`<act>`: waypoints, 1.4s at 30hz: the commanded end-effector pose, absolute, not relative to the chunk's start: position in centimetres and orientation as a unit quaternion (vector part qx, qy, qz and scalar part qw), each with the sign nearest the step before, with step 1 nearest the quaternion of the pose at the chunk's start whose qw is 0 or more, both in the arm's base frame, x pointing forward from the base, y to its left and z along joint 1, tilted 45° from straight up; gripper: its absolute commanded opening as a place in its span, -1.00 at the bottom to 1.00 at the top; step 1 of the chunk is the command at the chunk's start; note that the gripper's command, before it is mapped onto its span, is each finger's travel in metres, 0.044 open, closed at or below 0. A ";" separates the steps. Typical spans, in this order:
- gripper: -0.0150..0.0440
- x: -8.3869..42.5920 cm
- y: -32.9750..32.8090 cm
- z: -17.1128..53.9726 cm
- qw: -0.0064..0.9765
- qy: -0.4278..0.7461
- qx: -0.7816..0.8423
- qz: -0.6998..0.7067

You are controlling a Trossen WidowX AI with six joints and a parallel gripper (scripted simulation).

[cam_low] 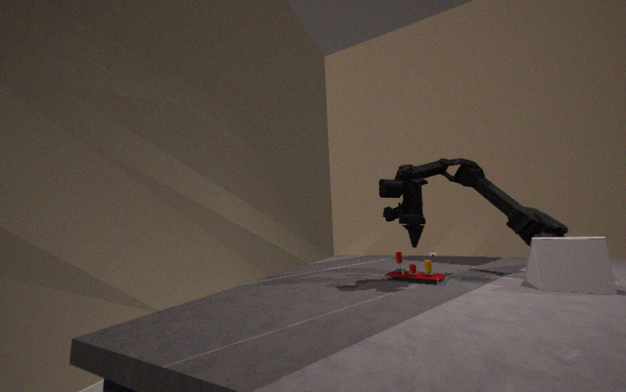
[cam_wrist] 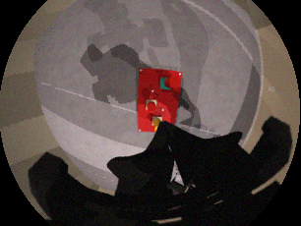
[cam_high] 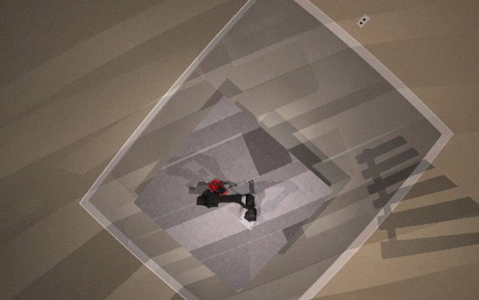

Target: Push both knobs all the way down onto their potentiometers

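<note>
Gripper [cam_high: 220, 190] [cam_low: 415, 246] [cam_wrist: 162, 124] is shut, tips together, nothing betw. them; in the ext. view it hangs pt.-down above the board [cam_high: 211, 184] [cam_low: 417, 276] [cam_wrist: 169, 102], apart from it & all 3 knobs. Nearest in the wrist view: yellow [cam_low: 427, 266] [cam_wrist: 156, 126], at the board's end twd. the base, partly hid by the tips; it stands low, prob. seated, tho any small gap is too fine to see. Next, low red [cam_low: 412, 267] [cam_wrist: 151, 105], mid-board, squat on its pot. Then tall red [cam_low: 399, 257] [cam_wrist: 173, 80], over the board's far end from the base, high on a thin shaft w/ the teal pot [cam_high: 215, 184] [cam_low: 399, 270] [cam_wrist: 163, 84] at its foot; long axis approx. upright. That's prob. the knob left to do, so the tips need to go lengthwise along the board, away from the base, & clear its top b4 pressing straight dn. Off-ctr. push could tip the shaft & strain the pot. The base [cam_high: 246, 224] [cam_low: 570, 266] sits well off the board's yellow end. Ext. view gives the knob hts. & the air under the tips; wrist view gives the layout across the board, w/ teal & tall red by one long edge, but hardly any ht. Top view: arm [cam_high: 230, 199] [cam_low: 496, 196] & gripper cover part of the board, can't sort the knobs there.
</note>
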State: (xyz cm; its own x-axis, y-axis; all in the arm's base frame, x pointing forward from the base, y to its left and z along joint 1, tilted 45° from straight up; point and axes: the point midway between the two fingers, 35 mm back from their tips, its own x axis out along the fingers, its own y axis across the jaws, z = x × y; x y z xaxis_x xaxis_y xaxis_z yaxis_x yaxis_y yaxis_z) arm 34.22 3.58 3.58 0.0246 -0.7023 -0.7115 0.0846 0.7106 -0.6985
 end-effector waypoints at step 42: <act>-0.49 39.4 0.6 5.1 0.700 0.503 0.004 -0.507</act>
